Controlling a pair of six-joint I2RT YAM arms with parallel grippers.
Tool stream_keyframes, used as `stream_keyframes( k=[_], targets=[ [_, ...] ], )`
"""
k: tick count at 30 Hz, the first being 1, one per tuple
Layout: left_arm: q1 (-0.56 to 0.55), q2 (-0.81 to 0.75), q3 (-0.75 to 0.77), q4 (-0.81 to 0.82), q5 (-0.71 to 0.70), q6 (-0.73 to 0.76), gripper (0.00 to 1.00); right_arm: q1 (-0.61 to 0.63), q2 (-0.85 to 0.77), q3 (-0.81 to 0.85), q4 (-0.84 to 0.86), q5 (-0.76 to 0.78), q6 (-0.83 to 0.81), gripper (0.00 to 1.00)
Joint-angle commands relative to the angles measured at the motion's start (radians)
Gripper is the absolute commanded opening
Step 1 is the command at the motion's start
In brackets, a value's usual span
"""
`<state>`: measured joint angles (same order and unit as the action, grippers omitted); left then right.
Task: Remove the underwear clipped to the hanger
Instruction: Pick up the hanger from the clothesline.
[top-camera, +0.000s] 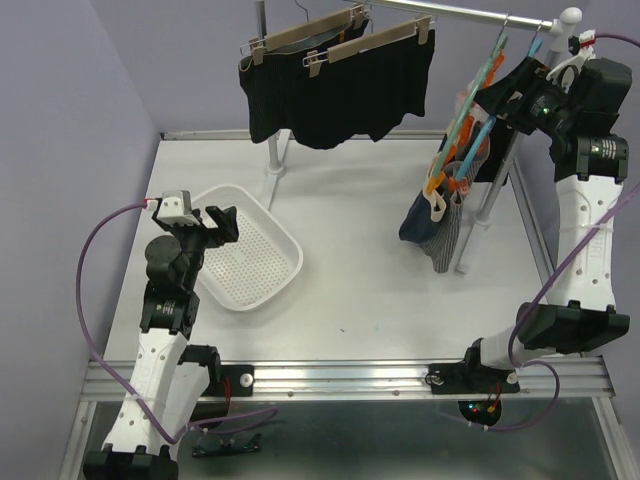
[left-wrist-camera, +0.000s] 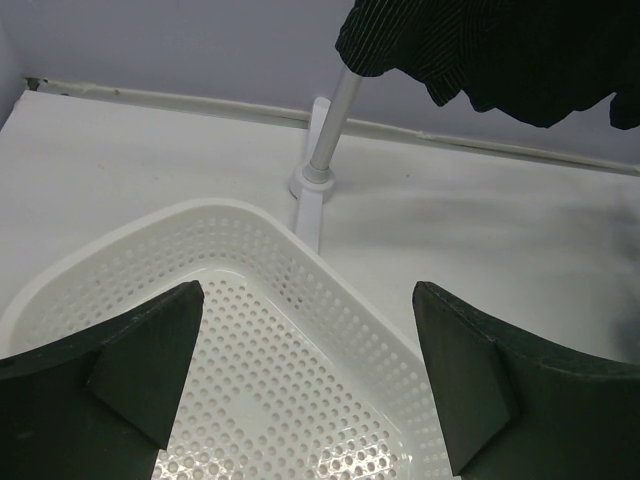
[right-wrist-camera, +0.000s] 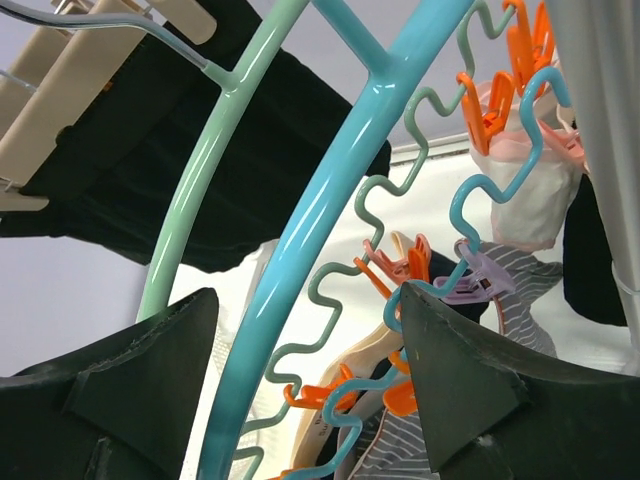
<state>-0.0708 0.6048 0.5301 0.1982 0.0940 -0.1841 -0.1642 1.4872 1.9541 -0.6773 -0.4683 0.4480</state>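
Right gripper (right-wrist-camera: 305, 375) is up at the clip hanger (right-wrist-camera: 335, 190), jaws apart, blue bar running between them, nothing gripped. Left gripper (left-wrist-camera: 310, 370) is also spread wide, empty, over the white basket (left-wrist-camera: 250, 215). Small underwear, the white-pink piece (right-wrist-camera: 520, 190) and grey-striped piece (right-wrist-camera: 515, 305), hangs from orange clips (right-wrist-camera: 480, 95). The black shorts (top-camera: 340, 90) are clipped to wooden hangers (top-camera: 300, 35) on the rail (top-camera: 460, 14). We'd drop lower, pinch cloth just under one clip rather than the frame, and pull straight down so the hanger doesn't swing.

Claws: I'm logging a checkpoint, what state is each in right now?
Left claw: open, empty, over the basket.
Right claw: open, straddling the blue hanger bar, gripping nothing.
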Motion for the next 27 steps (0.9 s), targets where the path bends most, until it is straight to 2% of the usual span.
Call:
stream_keyframes(
  k=[1, 6, 7, 15, 16, 18, 21, 27],
  targets=[
    [0.0, -0.008, 0.019, 0.052, 0.012, 0.002, 0.97, -0.017, -0.053, -0.001, 0.077, -0.043, 0.041, 0.78],
    [0.002, -0.007, 0.021, 0.05, 0.015, 0.002, 0.97, -0.034, -0.059, -0.024, 0.091, -0.064, 0.07, 0.75],
    [0.0, -0.005, 0.021, 0.05, 0.013, 0.002, 0.97, -0.038, -0.062, -0.032, 0.102, -0.069, 0.083, 0.71],
    [0.0, -0.005, 0.021, 0.05, 0.016, 0.002, 0.97, -0.061, -0.062, -0.055, 0.14, -0.148, 0.138, 0.7],
    [0.002, -0.004, 0.021, 0.05, 0.016, 0.002, 0.97, -0.066, -0.062, -0.058, 0.148, -0.154, 0.149, 0.66],
    [0.0, -0.005, 0.021, 0.05, 0.016, 0.002, 0.97, -0.069, -0.062, -0.07, 0.16, -0.165, 0.164, 0.65],
    [0.0, -0.005, 0.021, 0.05, 0.016, 0.002, 0.97, -0.074, -0.058, -0.086, 0.179, -0.188, 0.188, 0.56],
    [0.0, -0.005, 0.021, 0.05, 0.019, 0.002, 0.97, -0.086, -0.054, -0.11, 0.209, -0.234, 0.228, 0.49]
  ],
)
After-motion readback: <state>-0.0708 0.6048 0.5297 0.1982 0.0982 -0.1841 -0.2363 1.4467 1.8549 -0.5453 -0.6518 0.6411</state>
